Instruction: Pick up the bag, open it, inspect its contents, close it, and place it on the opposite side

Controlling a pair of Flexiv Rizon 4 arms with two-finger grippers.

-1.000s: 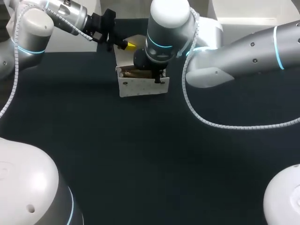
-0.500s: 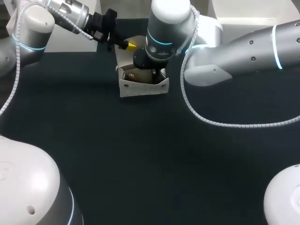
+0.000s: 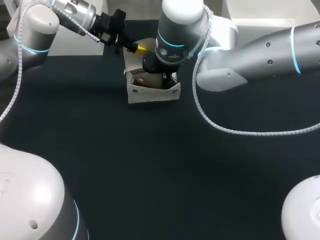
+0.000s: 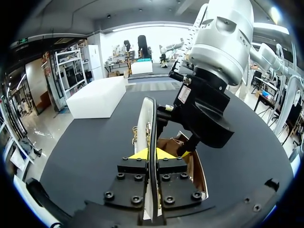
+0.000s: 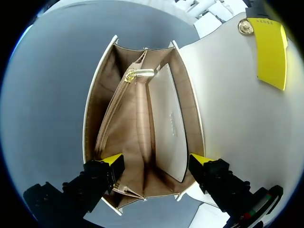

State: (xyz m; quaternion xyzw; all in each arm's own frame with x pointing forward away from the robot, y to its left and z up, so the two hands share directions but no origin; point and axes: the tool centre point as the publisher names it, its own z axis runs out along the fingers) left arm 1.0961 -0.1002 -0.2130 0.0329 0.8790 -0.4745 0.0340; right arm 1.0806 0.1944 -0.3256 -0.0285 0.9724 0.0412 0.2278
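Obs.: cream, box-shaped leather handbag stands upright on the dark table, toward the far side near the middle, with its mouth open upward. Its cream front flap is raised. The left gripper is clenched on the flap from both sides, close to the gold snap stud. The right gripper hangs directly over the mouth, jaws released and spread wide, grasping nothing. One yellow tip sits at each long wall; contact with the walls cannot be told.

Interior (right wrist view): tan lining, central zip divider with gold zip pull, pale flat slip pocket. No loose contents are visible.

Handling (judgement): the walls keep their shape unsupported, so the panels are stiff and the shell is light, probably near empty. The smooth finish is likely slippery under the hard tips, so a pinch on one panel edge could slide or crease it. The flap is flexible, hinged at the back wall, and should swing freely once let go.

Holds (judgement): use the flap edge for closing. For lifting, take the top rim of a side wall, or grip across the closed body's narrow width. No strap or handle is visible. Lifting by the flap alone risks the body tipping.
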